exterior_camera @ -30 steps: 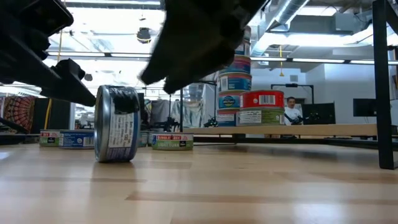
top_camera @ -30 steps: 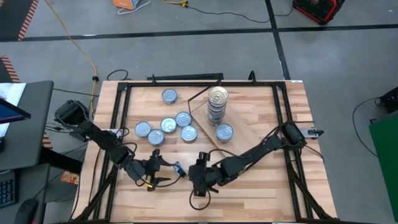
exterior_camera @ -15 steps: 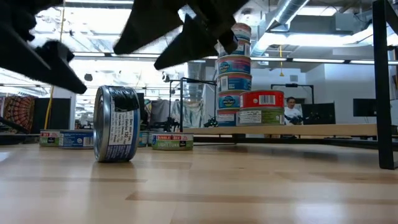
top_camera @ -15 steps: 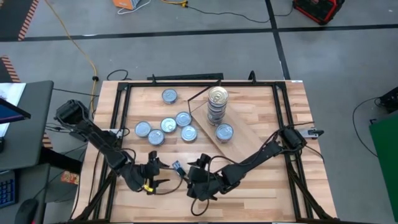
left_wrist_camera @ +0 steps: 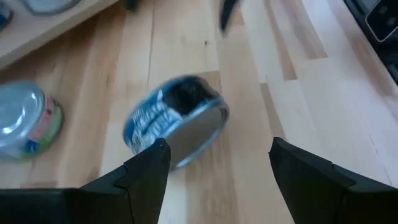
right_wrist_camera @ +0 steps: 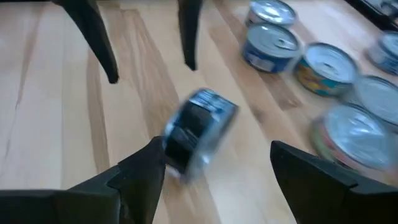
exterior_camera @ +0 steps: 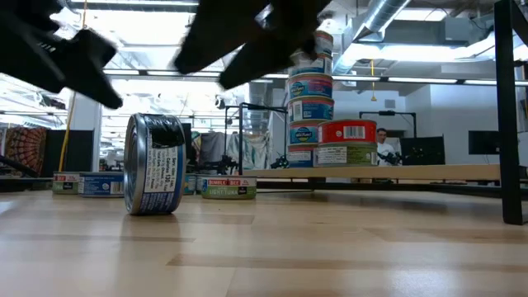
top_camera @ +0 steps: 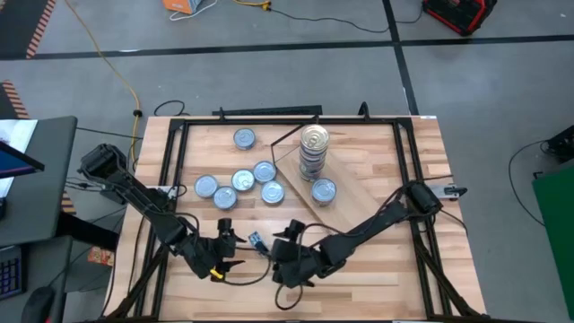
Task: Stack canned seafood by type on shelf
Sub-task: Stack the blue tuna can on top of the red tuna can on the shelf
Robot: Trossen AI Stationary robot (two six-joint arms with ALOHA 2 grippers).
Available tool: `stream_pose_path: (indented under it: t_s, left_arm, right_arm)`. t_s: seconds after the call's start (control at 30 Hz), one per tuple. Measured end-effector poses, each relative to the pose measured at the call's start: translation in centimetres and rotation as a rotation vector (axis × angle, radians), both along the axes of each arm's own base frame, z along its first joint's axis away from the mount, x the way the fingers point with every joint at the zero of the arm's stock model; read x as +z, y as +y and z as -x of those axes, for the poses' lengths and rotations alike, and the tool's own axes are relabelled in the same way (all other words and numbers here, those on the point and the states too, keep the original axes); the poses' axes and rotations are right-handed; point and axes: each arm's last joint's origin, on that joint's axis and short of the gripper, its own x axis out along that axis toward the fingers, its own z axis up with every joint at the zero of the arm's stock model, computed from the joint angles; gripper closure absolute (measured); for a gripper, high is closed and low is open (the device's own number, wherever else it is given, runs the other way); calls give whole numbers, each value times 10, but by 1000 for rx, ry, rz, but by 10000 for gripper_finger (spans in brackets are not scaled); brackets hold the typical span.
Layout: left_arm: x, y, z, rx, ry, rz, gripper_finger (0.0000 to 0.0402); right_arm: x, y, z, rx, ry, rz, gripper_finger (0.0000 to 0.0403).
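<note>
A blue-labelled tin of canned seafood (top_camera: pixel 256 240) stands on its rim on the tabletop near the front edge, also in the low view (exterior_camera: pixel 154 165). My left gripper (top_camera: pixel 235 251) is open just left of it and above it, with the tin (left_wrist_camera: pixel 177 118) ahead of its fingers. My right gripper (top_camera: pixel 272 254) is open just right of the tin (right_wrist_camera: pixel 199 124), also raised. Neither touches it. On the shelf (top_camera: pixel 345 184) a tall stack of tins (top_camera: pixel 314 148) stands upright, with a stack of two tins beside it.
Several loose tins (top_camera: pixel 243 179) lie flat on the tabletop left of the shelf, one more (top_camera: pixel 244 139) nearer the far edge. A dark metal frame (top_camera: pixel 179 170) borders the table. Bare wood stretches along the front edge to the right of both grippers.
My left gripper has risen away from the tin and tipped its fingers. My right gripper has turned at the wrist and lifted slightly. The tin has stayed standing on its rim in the same spot.
</note>
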Motion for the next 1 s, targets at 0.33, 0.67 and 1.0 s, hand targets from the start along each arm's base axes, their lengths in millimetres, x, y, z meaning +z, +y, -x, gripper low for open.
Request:
stream_pose_path:
  t_s: [0.33,0.67,1.0]
  left_arm:
    - [36,9,-25,-151,31,-198,138]
    - [38,35,-61,-288,112,-148,114]
    - [12,31,-93,-451,369,-310,114]
  right_arm:
    - [3,-19,42,-80,106,-25,98]
    - [-10,-51,72,-52,60,-106,102]
    - [1,-56,82,-45,16,-127,102]
